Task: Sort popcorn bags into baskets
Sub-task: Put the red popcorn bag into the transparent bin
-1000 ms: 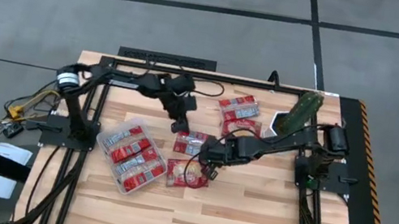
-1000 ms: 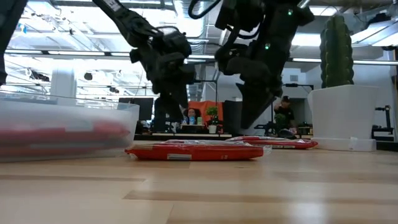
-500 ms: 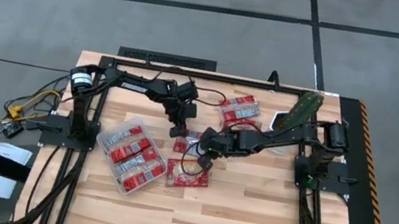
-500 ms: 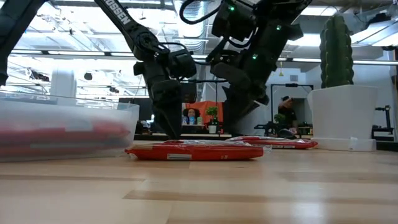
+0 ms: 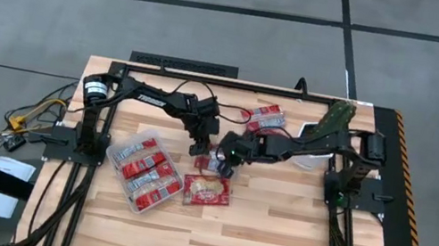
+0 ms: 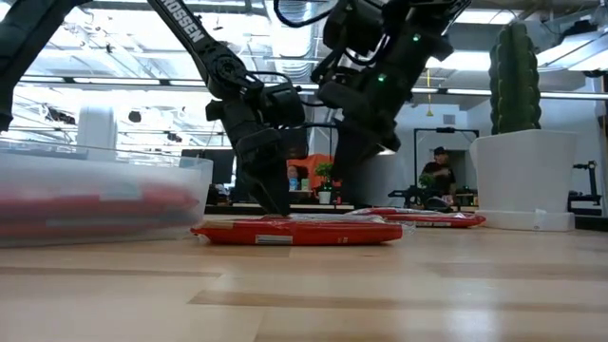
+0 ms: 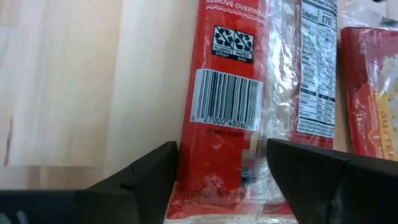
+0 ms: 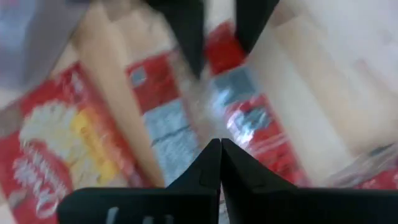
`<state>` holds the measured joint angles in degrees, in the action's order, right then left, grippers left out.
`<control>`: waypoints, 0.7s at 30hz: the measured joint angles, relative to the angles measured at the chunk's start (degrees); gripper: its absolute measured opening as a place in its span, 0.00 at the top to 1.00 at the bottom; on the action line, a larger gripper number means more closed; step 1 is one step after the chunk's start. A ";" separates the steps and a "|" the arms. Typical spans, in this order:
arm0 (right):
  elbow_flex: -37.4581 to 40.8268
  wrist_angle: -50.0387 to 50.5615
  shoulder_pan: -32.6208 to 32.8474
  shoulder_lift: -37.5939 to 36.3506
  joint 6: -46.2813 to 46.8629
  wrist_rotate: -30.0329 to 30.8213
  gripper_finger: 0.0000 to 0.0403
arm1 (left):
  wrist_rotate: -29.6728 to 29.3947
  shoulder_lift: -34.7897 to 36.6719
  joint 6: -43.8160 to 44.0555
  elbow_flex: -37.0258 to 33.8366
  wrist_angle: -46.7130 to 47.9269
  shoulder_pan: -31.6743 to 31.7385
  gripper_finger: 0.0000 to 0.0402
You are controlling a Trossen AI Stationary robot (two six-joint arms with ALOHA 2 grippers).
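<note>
Popcorn bags, flat red packets with pale label panels, are lying mid-table: one [image 5: 207,190] at six o'clock of the cluster, another [image 7: 239,106] under the left gripper [image 5: 197,147], whose fingers are spreading either side of it. The right gripper [image 5: 218,161], fingers pressed together, is hovering beside it. A clear plastic rectangular tub [image 5: 145,171] is holding several packets at eight o'clock.

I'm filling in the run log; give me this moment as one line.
left pincer: open, straddling popcorn bag on table | right pincer: shut, above nearby bags | clear tub: holds several bags
</note>
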<state>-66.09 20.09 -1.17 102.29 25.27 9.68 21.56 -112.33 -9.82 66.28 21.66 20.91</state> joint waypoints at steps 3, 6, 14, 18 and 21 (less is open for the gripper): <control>0.01 0.52 2.36 0.12 0.99 -0.07 0.93 | -0.06 -0.06 0.28 0.02 0.70 0.10 0.54; 0.50 0.68 4.54 0.12 2.17 1.67 0.95 | -0.39 -0.09 0.45 0.00 1.42 0.10 0.73; 0.75 5.99 6.69 0.12 5.53 5.00 0.94 | -0.23 0.16 6.62 1.04 3.24 0.43 0.97; 0.75 8.29 8.27 0.12 8.37 5.03 0.92 | -1.03 1.74 9.07 3.66 8.95 0.76 0.99; 0.75 9.39 9.67 0.12 10.29 5.27 0.93 | -1.27 3.83 10.12 5.32 12.48 0.87 1.00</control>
<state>-65.34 29.48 8.50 102.41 35.56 14.94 20.29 -108.50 0.30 71.60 34.14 21.78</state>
